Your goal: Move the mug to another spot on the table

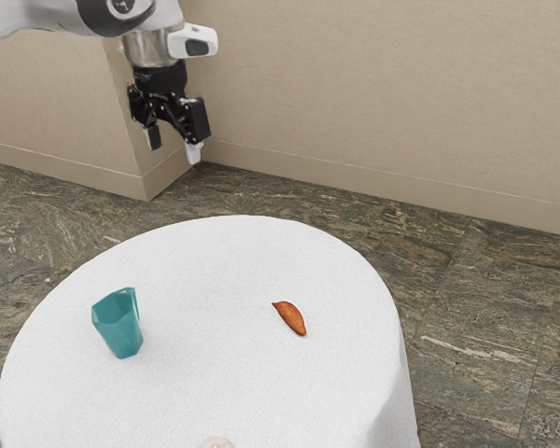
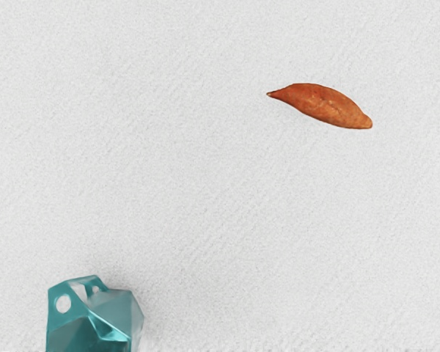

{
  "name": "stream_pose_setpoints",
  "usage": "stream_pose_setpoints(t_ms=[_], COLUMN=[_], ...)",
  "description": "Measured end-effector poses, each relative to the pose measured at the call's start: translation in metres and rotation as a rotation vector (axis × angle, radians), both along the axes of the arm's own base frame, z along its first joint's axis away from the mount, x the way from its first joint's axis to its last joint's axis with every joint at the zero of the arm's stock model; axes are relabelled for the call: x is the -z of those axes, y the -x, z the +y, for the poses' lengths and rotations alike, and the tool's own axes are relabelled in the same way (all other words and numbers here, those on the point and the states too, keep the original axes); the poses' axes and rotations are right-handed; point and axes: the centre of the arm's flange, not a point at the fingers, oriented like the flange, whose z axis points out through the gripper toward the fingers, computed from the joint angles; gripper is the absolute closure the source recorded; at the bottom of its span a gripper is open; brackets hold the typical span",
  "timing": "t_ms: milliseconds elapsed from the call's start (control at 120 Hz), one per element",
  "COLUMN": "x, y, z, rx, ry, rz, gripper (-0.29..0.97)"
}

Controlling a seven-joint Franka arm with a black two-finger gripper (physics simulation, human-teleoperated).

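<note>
- The pincer [image 1: 175, 149] hangs high above the far edge of the table [image 1: 233, 261], at the exterior view's upper left.
- Its two fingers are spread, with nothing between them.
- The teal mug [image 1: 119, 323] stands upright on the white cloth, toward the exterior view's left, well below the pincer and apart from it.
- The mug is faceted; in the wrist view [image 2: 94, 317] its handle side shows small holes.
- An orange, pointed root [image 1: 290, 317] lies flat on the cloth toward the exterior view's right, well apart from the mug.
- In the wrist view the root [image 2: 321, 105] lies across bare cloth [image 2: 205, 220] from the mug.
- A small pale thing [image 1: 215, 442] sits at the table's near edge; I cannot tell what it is.
- The floor [image 1: 485, 308] around the table is dark stone.
</note>
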Motion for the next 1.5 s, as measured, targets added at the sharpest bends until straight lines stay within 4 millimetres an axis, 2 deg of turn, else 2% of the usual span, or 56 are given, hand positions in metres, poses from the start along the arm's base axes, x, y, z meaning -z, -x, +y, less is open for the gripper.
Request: stream_pose_setpoints(t_ms=[192,275,400,467,567,667,700,775,900,983,1042,1167,1267,1333,1500], x=[0.018,0.039,0.045,0.045,0.043,0.055,0.064,0.099,0.165,0.196,0.220,0.250,0.280,0.299,0.322], y=[-0.004,-0.005,-0.006,-0.007,-0.006,-0.002,-0.001,0.001,0.006,-0.001,-0.006,-0.009,-0.009,-0.009,-0.004], z=[-0.014,-0.025,-0.018,0.003,0.060,0.110,0.117,0.128,0.132,0.133,0.145,0.192,0.215,0.221,0.224], rx=[0.028,0.046,0.026,-0.024,-0.171,-0.335,-0.375,-0.454,-0.552,-0.604,-0.649,-0.760,-0.819,-0.838,-0.845], ry=[-0.028,-0.042,-0.052,-0.056,-0.057,-0.052,-0.050,-0.044,-0.027,-0.039,-0.058,-0.044,-0.022,-0.008,0.016], rz=[-0.002,0.034,0.040,0.037,0.033,0.051,0.064,0.108,0.172,0.183,0.185,0.167,0.176,0.183,0.182], gripper=[0.00,0.00,0.00,0.00,0.00,0.00,0.00,0.00,0.00,0.00,0.00,0.00,0.00,0.00,0.00])
